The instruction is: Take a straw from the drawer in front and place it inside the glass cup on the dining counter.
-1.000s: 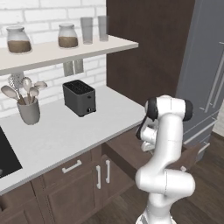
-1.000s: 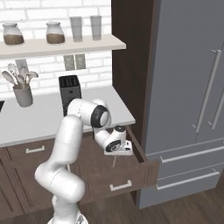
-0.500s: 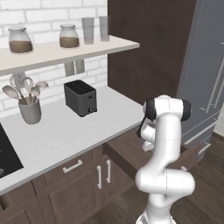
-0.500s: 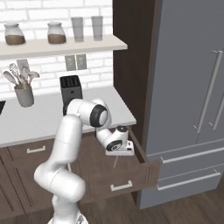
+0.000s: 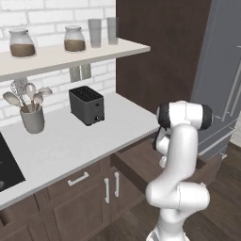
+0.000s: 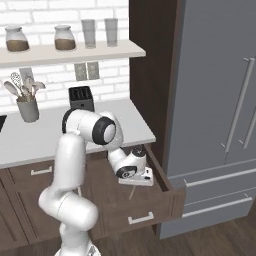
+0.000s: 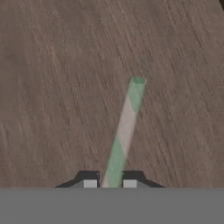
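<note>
In the left base view, the white arm rose at the lower right of the frame, bent down into the open drawer (image 5: 136, 164) at centre, below the edge of the pale counter (image 5: 70, 141). A dark toaster (image 5: 86, 105) stood at the upper middle of that counter and a grey utensil pot (image 5: 32, 117) at its left.

In the right base view, the pincer (image 6: 134, 181) hung low over the drawer's (image 6: 150, 205) brown floor at centre frame. A thin pale straw (image 6: 133, 190) slanted down from it, just above the wood.

In the hand view, the two dark fingertips (image 7: 89, 180) stood at the bottom centre, closed on the near end of the straw (image 7: 125, 131), which ran up and slightly right across the brown drawer floor (image 7: 52, 87), banded green and pale.
</note>
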Controlling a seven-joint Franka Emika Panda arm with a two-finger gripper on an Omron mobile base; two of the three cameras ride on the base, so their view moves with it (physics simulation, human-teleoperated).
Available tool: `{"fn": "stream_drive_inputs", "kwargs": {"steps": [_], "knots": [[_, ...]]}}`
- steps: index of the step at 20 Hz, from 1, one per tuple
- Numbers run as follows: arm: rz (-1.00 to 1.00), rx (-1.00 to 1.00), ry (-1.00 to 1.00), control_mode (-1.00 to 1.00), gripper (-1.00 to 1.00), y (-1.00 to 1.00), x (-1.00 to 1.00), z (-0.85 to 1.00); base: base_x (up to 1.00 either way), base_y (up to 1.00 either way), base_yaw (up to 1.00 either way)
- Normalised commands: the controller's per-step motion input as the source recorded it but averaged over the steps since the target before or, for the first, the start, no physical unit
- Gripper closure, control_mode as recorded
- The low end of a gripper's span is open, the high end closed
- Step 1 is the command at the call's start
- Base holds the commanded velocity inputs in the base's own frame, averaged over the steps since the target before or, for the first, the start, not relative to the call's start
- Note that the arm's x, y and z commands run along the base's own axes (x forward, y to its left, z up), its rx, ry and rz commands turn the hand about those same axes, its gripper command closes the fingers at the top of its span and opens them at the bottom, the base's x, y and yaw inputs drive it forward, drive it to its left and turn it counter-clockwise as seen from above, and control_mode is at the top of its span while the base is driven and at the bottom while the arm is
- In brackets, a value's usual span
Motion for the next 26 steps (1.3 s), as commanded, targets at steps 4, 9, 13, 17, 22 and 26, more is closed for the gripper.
{"fn": "stream_drive_inputs", "kwargs": {"steps": [4,9,13,17,22,26], "knots": [[-0.02,-0.04,-0.18,-1.00,1.00,0.00,-0.53,1.00,0.00,0.00,0.00],[0.00,-0.02,-0.19,-1.00,1.00,0.00,-0.09,1.00,0.00,0.00,0.00],[0.10,0.00,0.00,-1.00,1.00,0.03,0.07,1.00,0.00,0.00,0.00],[0.29,0.00,0.08,-1.00,1.00,0.18,0.10,1.00,0.00,0.00,0.00],[0.28,0.00,0.03,-1.00,1.00,0.02,0.12,1.00,0.00,0.00,0.00],[0.12,0.00,0.00,-1.00,1.00,-0.03,0.01,1.00,0.00,0.00,0.00]]}}
